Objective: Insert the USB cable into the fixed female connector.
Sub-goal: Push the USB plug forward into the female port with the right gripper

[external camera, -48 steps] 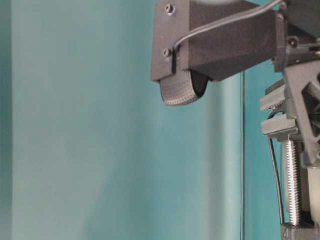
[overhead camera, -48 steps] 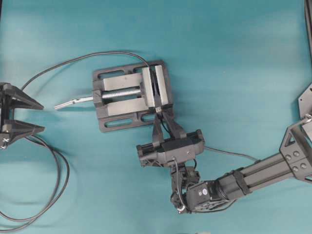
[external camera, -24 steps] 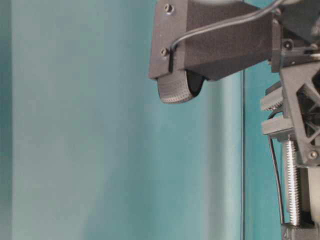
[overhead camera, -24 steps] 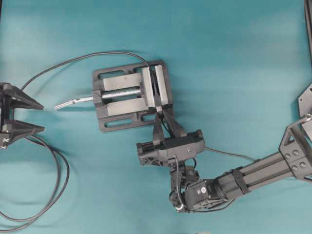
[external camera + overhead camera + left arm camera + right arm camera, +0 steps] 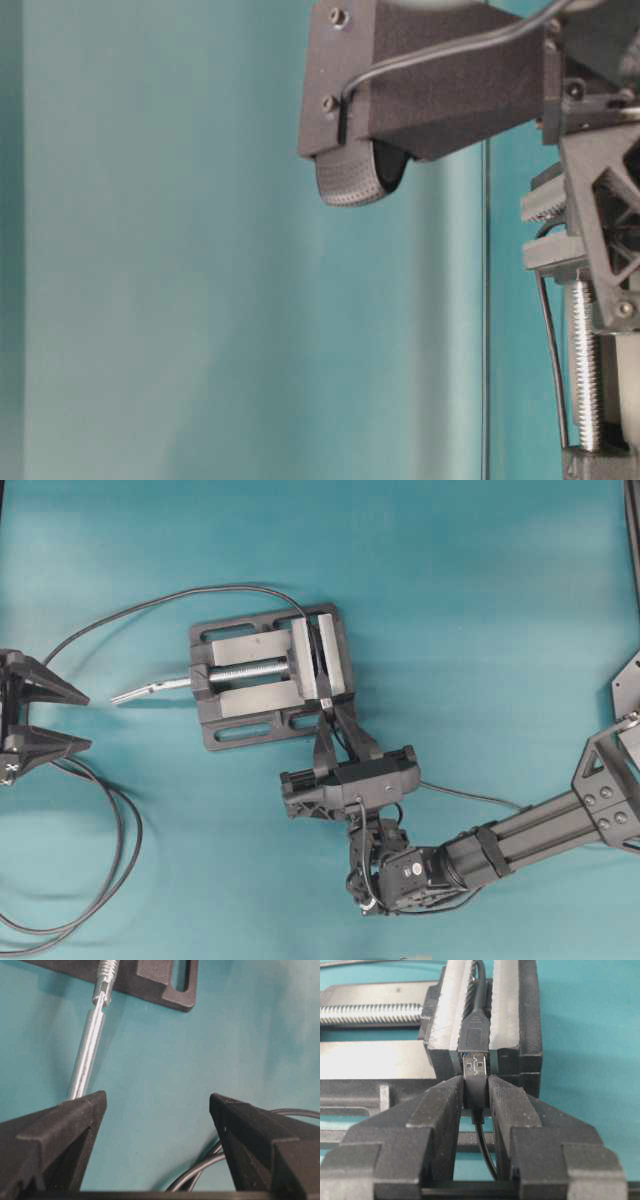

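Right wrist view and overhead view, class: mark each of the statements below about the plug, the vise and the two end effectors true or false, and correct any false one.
1. The right end effector grips the USB plug. True.
2. The plug is fully seated in the connector. False: its metal shell still shows at the socket mouth.
3. The connector is clamped in the vise. True.
4. The left end effector holds the vise handle. False: it is open and apart from the handle.
5. The cable trails back between the right fingers. True.
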Tool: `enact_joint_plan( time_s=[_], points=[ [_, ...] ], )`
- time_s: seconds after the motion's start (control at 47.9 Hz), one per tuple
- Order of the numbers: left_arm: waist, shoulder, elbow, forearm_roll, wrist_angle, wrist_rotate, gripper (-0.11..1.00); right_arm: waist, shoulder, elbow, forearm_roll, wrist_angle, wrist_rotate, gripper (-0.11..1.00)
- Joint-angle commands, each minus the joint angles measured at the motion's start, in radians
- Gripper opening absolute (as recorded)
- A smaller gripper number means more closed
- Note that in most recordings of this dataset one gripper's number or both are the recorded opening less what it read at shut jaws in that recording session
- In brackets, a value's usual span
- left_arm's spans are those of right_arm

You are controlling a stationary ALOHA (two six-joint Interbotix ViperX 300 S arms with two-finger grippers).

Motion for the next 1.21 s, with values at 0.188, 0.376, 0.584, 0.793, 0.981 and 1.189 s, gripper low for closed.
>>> enact_joint_plan(
  time_s=[0.188,0.376,0.584,0.793,0.981,1.189],
  points=[
    [0.002,0.006,-0.011,0.005,-0.003,-0.012,0.99,-0.032,-0.058,-0.014,0.005,-0.006,-0.003,0.21],
    [0.0,0.006,-0.011,0.003,-0.003,-0.012,0.99,-0.052,-0.06,-0.015,0.002,0.002,-0.006,0.21],
    [0.0,0.006,-0.011,0.005,-0.003,-0.012,0.99,-0.071,-0.061,-0.017,-0.002,0.017,-0.006,0.21],
    [0.002,0.008,-0.011,0.005,-0.003,-0.012,0.99,-0.087,-0.074,-0.012,-0.003,0.017,-0.009,0.21],
    [0.002,0.006,-0.011,0.005,-0.003,-0.012,0.99,-0.094,-0.095,0.002,-0.008,0.015,-0.023,0.21],
    [0.002,0.006,-0.011,0.005,-0.003,-0.012,0.99,-0.106,-0.1,0.006,-0.008,0.017,-0.035,0.21]
  ],
)
